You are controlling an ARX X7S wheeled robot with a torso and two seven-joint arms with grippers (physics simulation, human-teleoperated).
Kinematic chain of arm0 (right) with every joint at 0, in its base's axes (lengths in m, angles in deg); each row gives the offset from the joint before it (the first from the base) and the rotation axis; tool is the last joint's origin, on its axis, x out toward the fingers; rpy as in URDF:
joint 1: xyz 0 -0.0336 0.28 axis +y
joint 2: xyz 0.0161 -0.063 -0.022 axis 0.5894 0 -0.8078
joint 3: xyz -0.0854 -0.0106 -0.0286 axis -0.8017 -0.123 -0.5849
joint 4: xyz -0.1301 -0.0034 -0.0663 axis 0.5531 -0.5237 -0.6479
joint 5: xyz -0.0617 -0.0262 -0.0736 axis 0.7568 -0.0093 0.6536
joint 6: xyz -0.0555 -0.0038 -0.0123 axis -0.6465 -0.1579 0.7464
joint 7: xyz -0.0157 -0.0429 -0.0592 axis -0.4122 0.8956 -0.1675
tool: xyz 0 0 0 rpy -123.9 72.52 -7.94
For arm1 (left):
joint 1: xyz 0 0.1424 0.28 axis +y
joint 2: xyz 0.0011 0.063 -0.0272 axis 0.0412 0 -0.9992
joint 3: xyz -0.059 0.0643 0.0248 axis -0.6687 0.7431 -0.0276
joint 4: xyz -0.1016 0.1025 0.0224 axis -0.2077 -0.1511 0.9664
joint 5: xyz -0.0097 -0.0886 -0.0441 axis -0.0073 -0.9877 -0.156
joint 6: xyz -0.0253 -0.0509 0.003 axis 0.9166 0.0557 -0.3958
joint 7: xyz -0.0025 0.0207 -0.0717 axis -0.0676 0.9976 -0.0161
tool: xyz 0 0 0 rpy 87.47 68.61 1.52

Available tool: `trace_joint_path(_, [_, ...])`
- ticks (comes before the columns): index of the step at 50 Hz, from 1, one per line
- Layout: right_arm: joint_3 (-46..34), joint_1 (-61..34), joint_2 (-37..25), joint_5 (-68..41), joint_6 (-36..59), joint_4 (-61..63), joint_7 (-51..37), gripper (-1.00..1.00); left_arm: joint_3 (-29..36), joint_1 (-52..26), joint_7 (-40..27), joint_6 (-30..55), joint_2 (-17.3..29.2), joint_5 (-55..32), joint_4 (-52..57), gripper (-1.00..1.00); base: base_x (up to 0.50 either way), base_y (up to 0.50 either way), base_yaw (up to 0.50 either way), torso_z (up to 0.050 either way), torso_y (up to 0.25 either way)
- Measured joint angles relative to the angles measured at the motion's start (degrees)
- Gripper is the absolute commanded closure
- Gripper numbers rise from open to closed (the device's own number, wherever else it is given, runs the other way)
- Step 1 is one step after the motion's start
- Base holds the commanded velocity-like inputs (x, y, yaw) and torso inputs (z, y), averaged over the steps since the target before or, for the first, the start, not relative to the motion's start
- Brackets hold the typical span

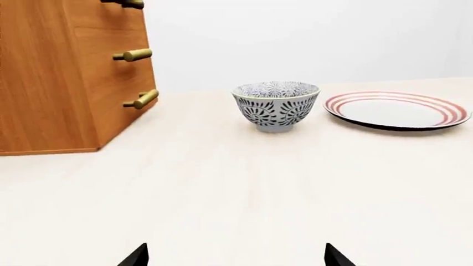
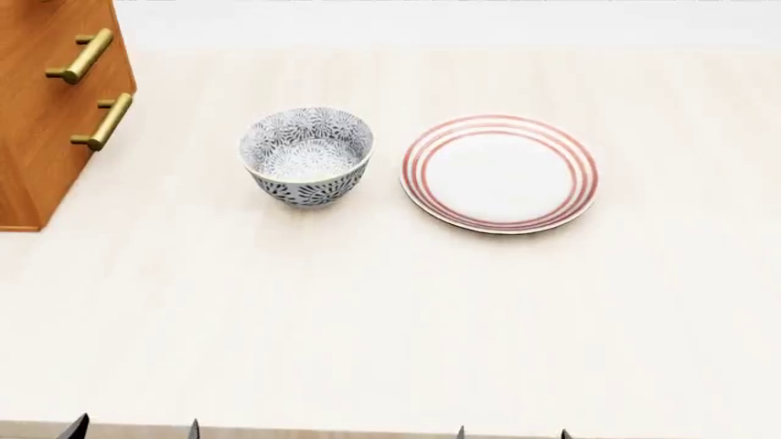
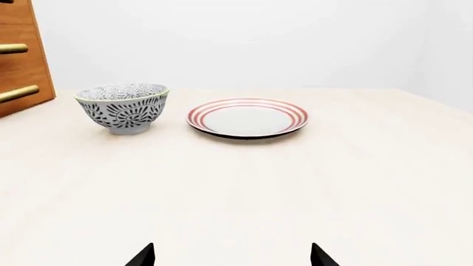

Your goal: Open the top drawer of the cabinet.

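The orange-brown cabinet (image 1: 52, 83) stands on the table at the far left; it also shows in the head view (image 2: 37, 110) and the right wrist view (image 3: 22, 33). All three drawers sit flush. Only the left wrist view shows the top drawer (image 1: 103, 14), its brass handle (image 1: 127, 3) cut by the frame edge. My left gripper (image 1: 236, 257) is open and empty, low over the table, well short of the cabinet; it also shows in the head view (image 2: 134, 430). My right gripper (image 3: 231, 256) is open and empty near the table's front edge (image 2: 513, 433).
A patterned blue-white bowl (image 2: 306, 155) stands just right of the cabinet, and a white plate with red rings (image 2: 499, 172) lies beside it. The pale wooden table (image 2: 366, 320) runs to its front edge at the bottom of the head view.
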Motion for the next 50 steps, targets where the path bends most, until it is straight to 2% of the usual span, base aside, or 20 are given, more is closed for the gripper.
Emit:
trace_joint_path(37, [-2.4, 0.2, -2.4, -4.3, -2.0, 0.8, -1.8, -1.0, 3.3, 0.0, -3.0, -0.5, 2.6, -1.6, 0.7, -1.0, 0.0, 0.0, 0.0, 0.05, 0.0])
trace_joint_path(41, [-2.5, 0.4, -2.6, -4.9, -2.5, 0.9, -1.8, -1.0, 3.6, 0.1, -3.2, -0.7, 2.8, -1.8, 0.8, -1.0, 0.08, 0.0, 0.0, 0.0, 0.0])
trace_joint_path(50, [-2.8, 0.8, -3.0, -6.5, -4.0, 1.2, -1.5, -1.0, 4.2, 0.1, -3.5, -1.2, 3.3, -2.4, 0.8, -1.0, 0.49, 0.0, 0.0, 0.0, 0.0])
